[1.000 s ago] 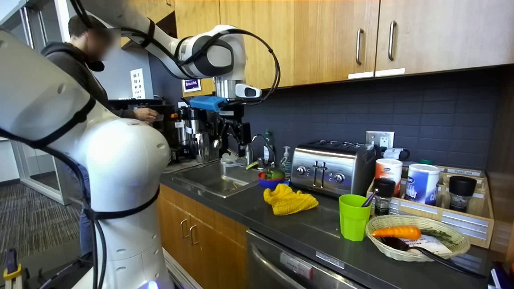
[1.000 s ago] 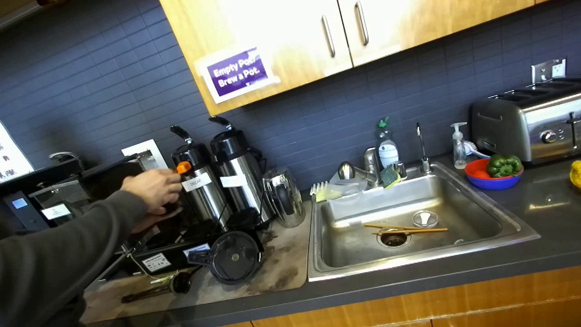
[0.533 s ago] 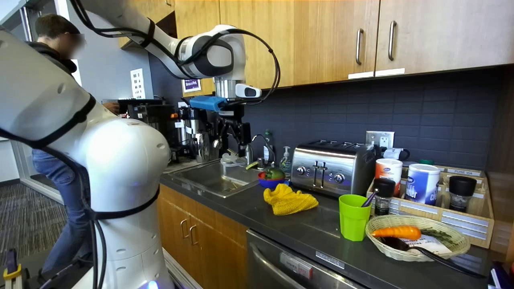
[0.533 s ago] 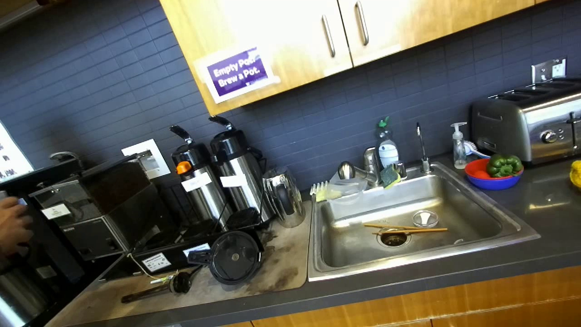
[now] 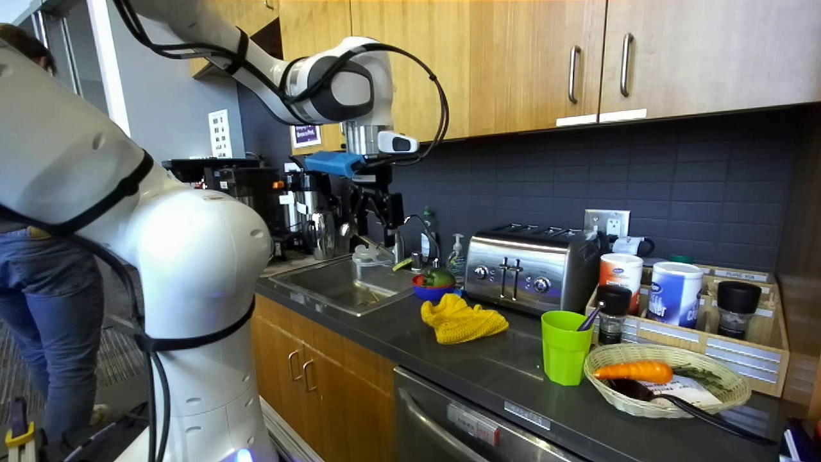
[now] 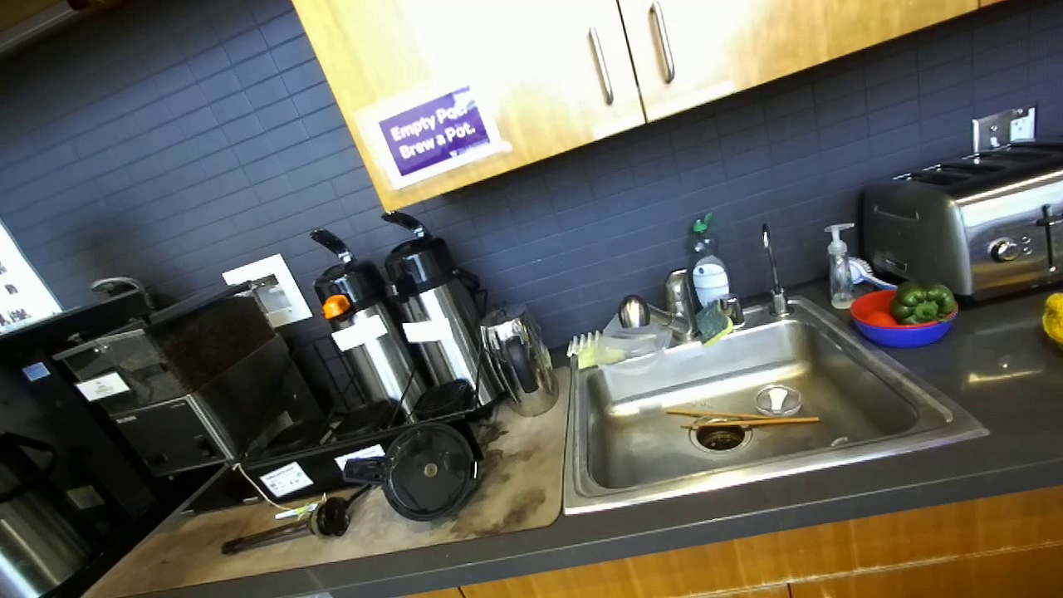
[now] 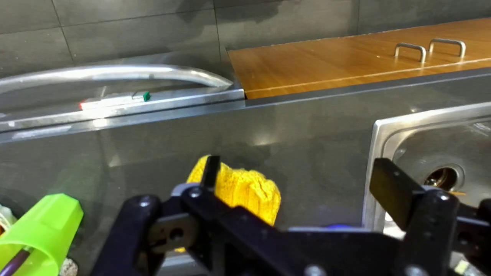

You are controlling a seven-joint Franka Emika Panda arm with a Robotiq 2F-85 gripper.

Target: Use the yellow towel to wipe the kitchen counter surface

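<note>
At left, person (image 5: 58, 308): partly out of frame, torso mostly behind the arm (image 5: 199, 256).
Gripper (image 5: 377, 228): released, fingers apart.
Yellow towel (image 5: 463, 321): on the bench (image 5: 487, 362) between blue bowl (image 5: 432, 294) and green cup (image 5: 566, 351), partly hidden behind the gripper in the wrist view.

I count one gripper (image 7: 296, 168), one yellow towel (image 5: 463, 319), one green cup (image 5: 564, 350), one toaster (image 5: 532, 260), one sink (image 6: 639, 432), one wicker basket (image 5: 628, 402) and one carrot (image 5: 635, 371); two canisters (image 5: 673, 296), two black-capped jars (image 5: 614, 301), two thin sticks (image 6: 772, 422), two labelled airpots (image 6: 453, 357), perhaps a third airpot (image 6: 37, 540), dark and cropped.
</note>
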